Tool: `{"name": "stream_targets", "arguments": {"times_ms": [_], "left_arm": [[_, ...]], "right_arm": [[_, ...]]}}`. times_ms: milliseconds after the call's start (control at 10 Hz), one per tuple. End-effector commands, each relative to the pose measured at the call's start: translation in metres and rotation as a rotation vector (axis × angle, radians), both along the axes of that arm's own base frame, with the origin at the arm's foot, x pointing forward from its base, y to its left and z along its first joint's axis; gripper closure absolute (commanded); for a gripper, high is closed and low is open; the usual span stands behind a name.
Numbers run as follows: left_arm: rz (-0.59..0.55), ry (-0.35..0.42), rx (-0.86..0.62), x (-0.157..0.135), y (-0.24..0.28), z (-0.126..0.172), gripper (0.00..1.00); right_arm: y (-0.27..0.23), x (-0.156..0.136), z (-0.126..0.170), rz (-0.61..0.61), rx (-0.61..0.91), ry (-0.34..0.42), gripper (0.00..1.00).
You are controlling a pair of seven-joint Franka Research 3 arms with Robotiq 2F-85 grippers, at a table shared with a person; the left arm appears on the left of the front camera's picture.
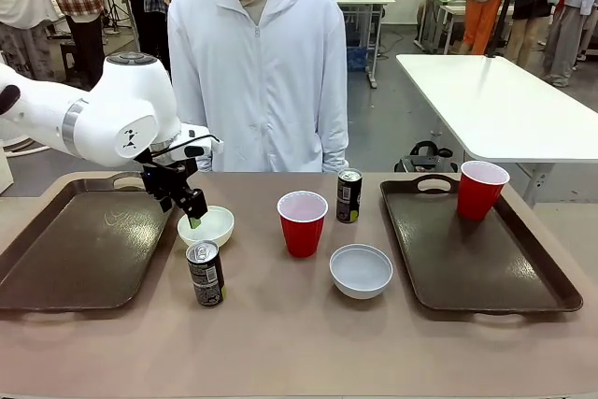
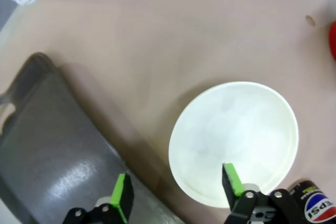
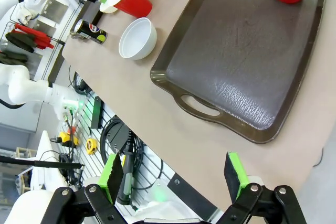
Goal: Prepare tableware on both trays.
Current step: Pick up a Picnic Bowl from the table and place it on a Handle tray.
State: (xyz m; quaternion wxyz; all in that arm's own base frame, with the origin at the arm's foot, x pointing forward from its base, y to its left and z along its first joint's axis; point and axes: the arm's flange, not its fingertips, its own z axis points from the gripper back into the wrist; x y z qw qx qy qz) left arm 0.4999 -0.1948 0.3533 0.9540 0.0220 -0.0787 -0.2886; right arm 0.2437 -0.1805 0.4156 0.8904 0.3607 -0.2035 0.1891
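Straddling rim of white bowl [image 2: 233, 129] w/ L gripper [image 2: 174, 174], jaws apart, not clamping yet. Bowl sitting on table [image 2: 157, 35] just beside left tray [image 2: 47, 150]. Hanging R gripper [image 3: 172, 157] wide open past table edge, well apart from right tray [image 3: 247, 51].

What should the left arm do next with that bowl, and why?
Probably close the left gripper on the rim of the bowl: one finger sits inside the bowl and the other outside it, with the jaws apart and nothing gripped yet. The left tray lies right beside it, so a short lift across could follow.
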Motion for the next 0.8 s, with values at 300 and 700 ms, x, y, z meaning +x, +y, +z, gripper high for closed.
{"name": "stream_targets", "arguments": {"times_ms": [300,700], "left_arm": [[-0.039,-0.01,-0.012,0.0121,0.0069,-0.0076,0.63],[-0.03,0.001,-0.021,0.0143,0.0088,-0.0083,1.0]], "right_arm": [[-0.0002,0.0002,-0.0008,0.006,0.015,-0.012,0.0],[-0.0002,0.0002,-0.0008,0.006,0.015,-0.012,0.0]]}}
